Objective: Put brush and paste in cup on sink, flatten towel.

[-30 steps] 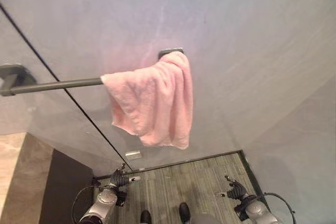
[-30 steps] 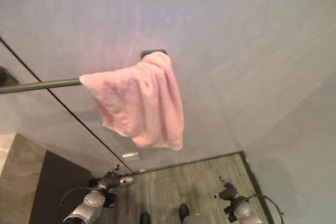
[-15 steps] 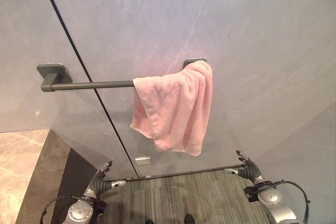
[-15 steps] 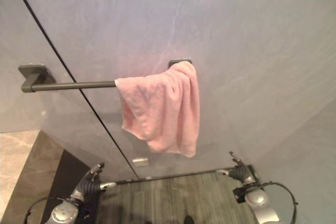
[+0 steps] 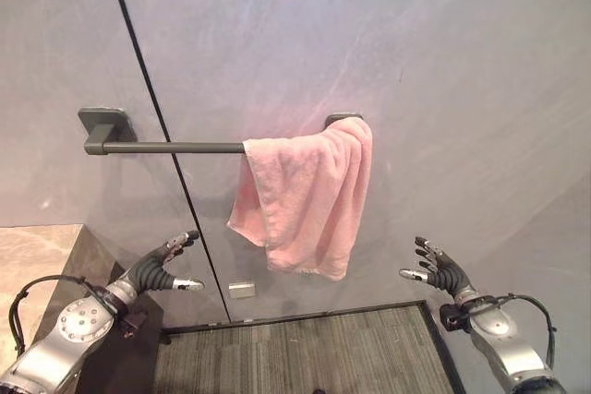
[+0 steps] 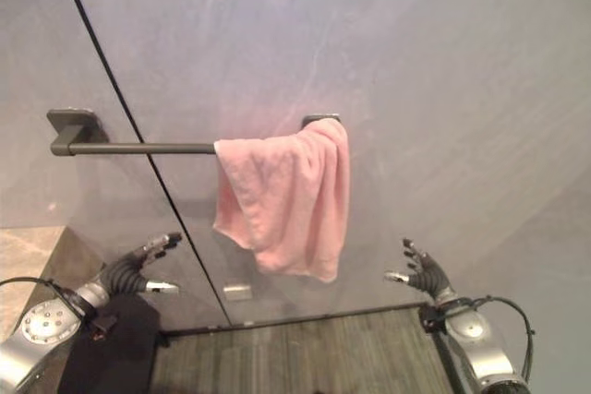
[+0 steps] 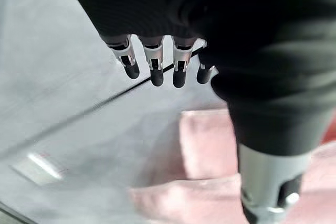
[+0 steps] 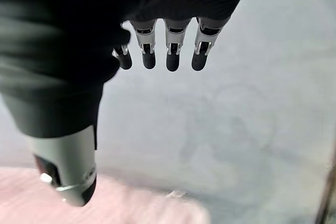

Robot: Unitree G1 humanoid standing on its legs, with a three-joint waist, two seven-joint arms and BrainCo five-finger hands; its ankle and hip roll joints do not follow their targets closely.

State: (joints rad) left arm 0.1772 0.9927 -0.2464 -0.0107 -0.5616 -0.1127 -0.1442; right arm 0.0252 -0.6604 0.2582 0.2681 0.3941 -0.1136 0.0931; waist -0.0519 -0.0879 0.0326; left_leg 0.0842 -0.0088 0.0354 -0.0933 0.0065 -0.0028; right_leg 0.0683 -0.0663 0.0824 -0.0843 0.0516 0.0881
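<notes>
Both of our hands have come up from low near the floor and now flank the towel (image 5: 305, 198), and our head has lifted too, so the whole bar (image 5: 171, 147) with its left bracket (image 5: 103, 124) sits squarely before us. Our left hand (image 5: 157, 268) hovers below the bar and to the left of the towel, fingers straight and spread, holding nothing. Our right hand (image 5: 441, 269) hangs below and to the right of the towel, also wide open and empty. Neither touches the cloth.

We find the pink towel bunched at the right end of the bar, against the right bracket (image 5: 340, 119), draped in thick folds with its lower edge hanging slanted and a loose corner at the lower left. We judge it soft, light and limp: it will give no resistance, will slide easily along the smooth bar, and could slip off if we tug downward on one side alone. The best hold looks to be the left hanging edge just under the bar, drawn leftward, while our other hand steadies the right edge near the bracket.

Behind the towel stands a smooth grey wall (image 5: 443, 80) with a dark vertical seam (image 5: 152, 99) crossing the bar. Below the towel lies a striped grey floor (image 5: 295, 352), and to the far left of it a beige stone ledge (image 5: 32, 251).
</notes>
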